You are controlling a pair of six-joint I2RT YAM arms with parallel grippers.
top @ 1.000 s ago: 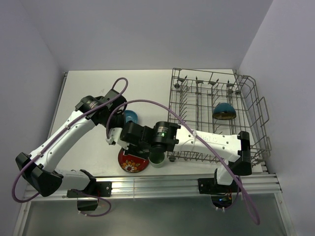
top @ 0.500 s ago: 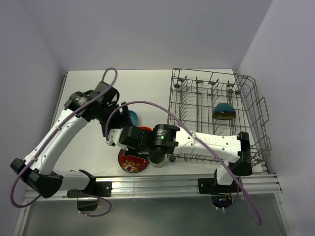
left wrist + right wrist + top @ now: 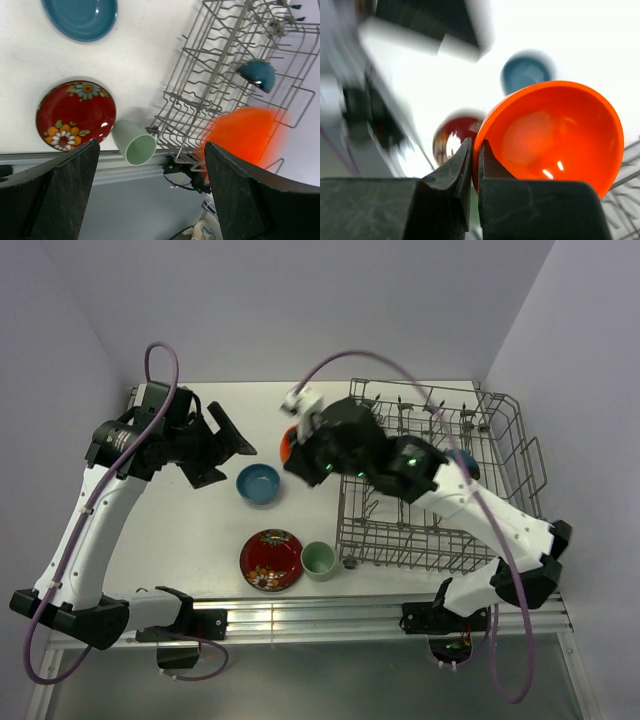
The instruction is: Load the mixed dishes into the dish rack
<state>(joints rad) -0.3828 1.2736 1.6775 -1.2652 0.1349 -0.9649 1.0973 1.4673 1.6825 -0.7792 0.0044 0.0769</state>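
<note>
My right gripper (image 3: 298,436) is shut on the rim of the orange-red bowl (image 3: 289,444), held in the air by the left end of the dish rack (image 3: 528,454). In the right wrist view the rim of the orange-red bowl (image 3: 555,135) sits pinched between the jaws of the right gripper (image 3: 475,160). My left gripper (image 3: 222,446) hangs open and empty, up and left of the blue bowl (image 3: 258,484). The red patterned plate (image 3: 271,560) and the pale green cup (image 3: 318,560) stand on the table near the front edge. A teal-sided bowl (image 3: 257,74) leans in the dish rack (image 3: 215,75).
The rack fills the right half of the table, close to the right wall. The left wrist view looks down between the open fingers (image 3: 65,195) at the blue bowl (image 3: 80,17), plate (image 3: 75,115) and cup (image 3: 135,145). A metal rail (image 3: 330,615) runs along the front edge.
The right gripper closed on the orange-red bowl held in the air by the left gripper and lifted it up and back toward the rack. The left gripper opened, let go of the orange-red bowl and drew back left.
</note>
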